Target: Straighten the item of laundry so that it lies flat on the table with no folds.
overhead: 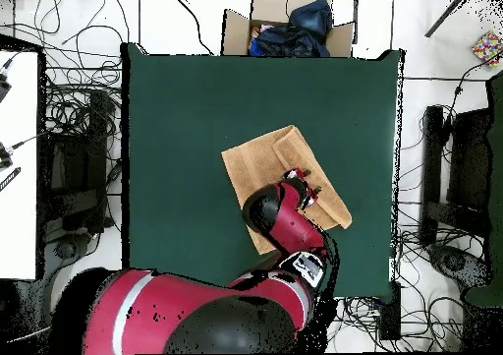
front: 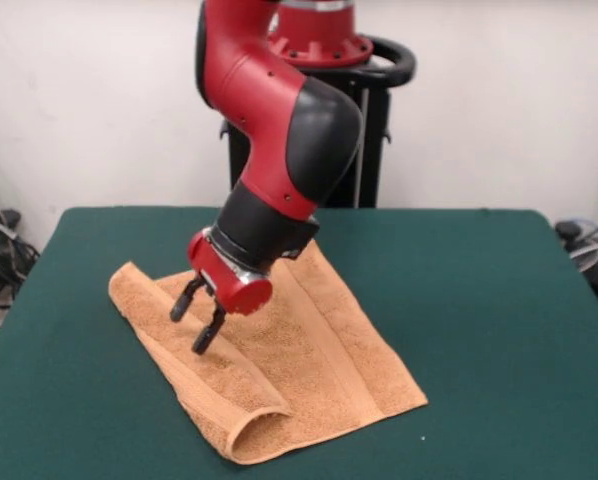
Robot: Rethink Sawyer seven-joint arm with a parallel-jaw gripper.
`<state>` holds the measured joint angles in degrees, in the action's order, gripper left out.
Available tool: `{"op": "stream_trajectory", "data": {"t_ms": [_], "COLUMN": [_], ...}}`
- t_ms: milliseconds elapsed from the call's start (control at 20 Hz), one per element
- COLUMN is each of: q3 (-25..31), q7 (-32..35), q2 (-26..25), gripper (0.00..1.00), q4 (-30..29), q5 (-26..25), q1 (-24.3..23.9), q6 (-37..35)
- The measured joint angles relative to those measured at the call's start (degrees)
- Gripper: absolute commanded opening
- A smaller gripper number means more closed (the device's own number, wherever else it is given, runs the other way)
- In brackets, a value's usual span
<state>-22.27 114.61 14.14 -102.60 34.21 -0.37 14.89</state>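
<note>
Towel [front: 279,350]: looped terry cloth, rough and matt, with smoother woven bands. Table [front: 479,300]: covered in matt, felt-like green cloth. Arm [front: 269,110]: glossy red and black shells, looked like plastic. Gripper [front: 201,318]: fingers were matt black.

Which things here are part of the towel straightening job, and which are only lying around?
Part of the job:
- light orange-tan terry-cloth towel, one side folded over
- dark green felt-topped table
- red and black gripper, open, above the towel

Lying around:
- cardboard box with dark blue cloth, beyond the table edge
- black cables on the floor
</note>
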Motion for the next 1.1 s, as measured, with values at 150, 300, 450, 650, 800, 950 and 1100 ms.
{"op": "stream_trajectory", "data": {"t_ms": [150, 300, 450, 650, 800, 950, 1100], "q3": [-0.01, -0.02, -0.06, -0.06, -0.05, -0.02, 0.34], "q7": [0.00, 0.00, 0.00, 0.00, 0.00, 0.00, 0.00], "q2": [0.00, 0.00, 0.00, -0.03, -0.05, -0.08, -0.10], "gripper": [1.00, 1.00, 1.00, 1.00, 1.00, 1.00, 1.00], "q4": [1.73, 4.60, 6.71, 8.54, 9.05, 9.54, 10.03], "q5": [0.65, 0.68, 0.67, 0.66, 0.66, 0.66, 0.65], "q1": [0.21, -0.04, -0.09, -0.36, -0.48, -0.76, -1.21], "q6": [-4.41, -13.73, -21.30, -25.19, -25.00, -24.22, -23.74]}}
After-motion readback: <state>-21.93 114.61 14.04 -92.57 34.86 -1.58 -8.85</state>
